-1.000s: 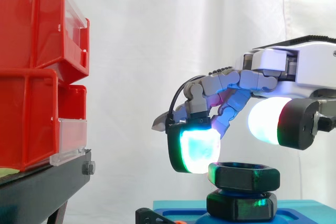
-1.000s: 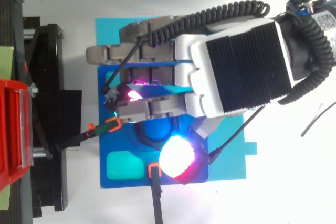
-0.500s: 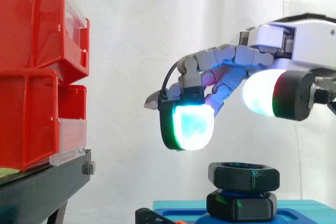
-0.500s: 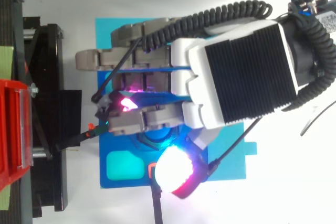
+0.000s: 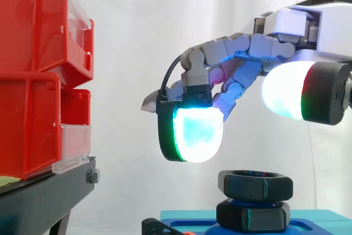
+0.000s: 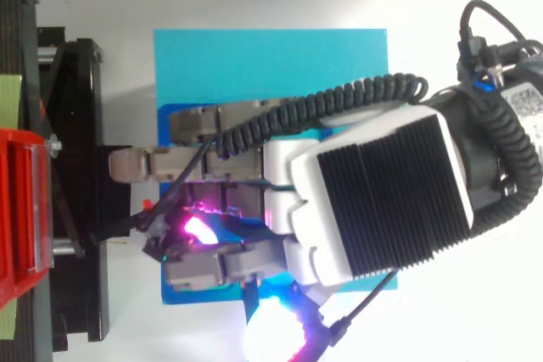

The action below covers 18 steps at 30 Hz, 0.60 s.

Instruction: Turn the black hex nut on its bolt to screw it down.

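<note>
Lifted clear and shifted toward 6 o'clock in the top view, the hand (image 5: 322, 26) hangs with fingers (image 5: 193, 134) loosely spread, gripping nothing, the black hex nut (image 5: 256, 184) at their 5 o'clock seemingly needing more turns.

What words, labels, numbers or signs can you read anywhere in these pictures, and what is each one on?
No text can be read here.
A white label on the robot's wrist, top view: print too small to read.
The red bins, the black hex nut and the blue base: no writing visible.
</note>
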### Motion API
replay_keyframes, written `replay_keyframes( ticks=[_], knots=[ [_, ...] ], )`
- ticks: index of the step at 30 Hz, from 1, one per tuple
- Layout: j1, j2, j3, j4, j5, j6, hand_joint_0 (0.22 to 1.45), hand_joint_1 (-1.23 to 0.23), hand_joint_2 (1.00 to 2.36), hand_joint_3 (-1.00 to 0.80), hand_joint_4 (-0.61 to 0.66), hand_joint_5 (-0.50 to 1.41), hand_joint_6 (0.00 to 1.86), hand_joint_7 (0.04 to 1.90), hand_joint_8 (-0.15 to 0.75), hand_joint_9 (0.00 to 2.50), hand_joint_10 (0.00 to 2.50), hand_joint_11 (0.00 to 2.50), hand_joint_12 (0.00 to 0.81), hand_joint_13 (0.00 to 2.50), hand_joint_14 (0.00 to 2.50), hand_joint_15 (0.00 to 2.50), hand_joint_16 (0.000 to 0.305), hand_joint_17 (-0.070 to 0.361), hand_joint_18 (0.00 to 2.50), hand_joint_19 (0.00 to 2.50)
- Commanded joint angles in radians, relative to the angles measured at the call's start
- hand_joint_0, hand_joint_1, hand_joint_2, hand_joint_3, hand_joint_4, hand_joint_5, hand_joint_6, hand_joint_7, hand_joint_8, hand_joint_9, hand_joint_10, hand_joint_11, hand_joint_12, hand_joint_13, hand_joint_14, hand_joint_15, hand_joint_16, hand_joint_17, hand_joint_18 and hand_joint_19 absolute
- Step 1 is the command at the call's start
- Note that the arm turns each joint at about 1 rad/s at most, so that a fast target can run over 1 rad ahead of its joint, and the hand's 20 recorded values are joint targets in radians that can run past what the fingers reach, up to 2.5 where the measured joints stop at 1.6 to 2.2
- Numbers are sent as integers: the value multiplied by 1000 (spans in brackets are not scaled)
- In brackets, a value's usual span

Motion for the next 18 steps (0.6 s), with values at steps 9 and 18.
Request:
replay_keyframes(
  ticks=[9, 18],
  knots=[
    [20, -1, -59, 18, 24, 1, 507, -154, 1000, -500, 222, -13, 505, 1204, 207, 959, 0, 0, 317, 512, 0, 0, 47, 106, 558, 564],
    [22, -1, -70, 56, 30, 1, 509, -160, 1000, -500, 146, -7, 506, 1316, 209, 961, 0, 0, 317, 509, 0, 0, 47, 106, 558, 565]
  ],
)
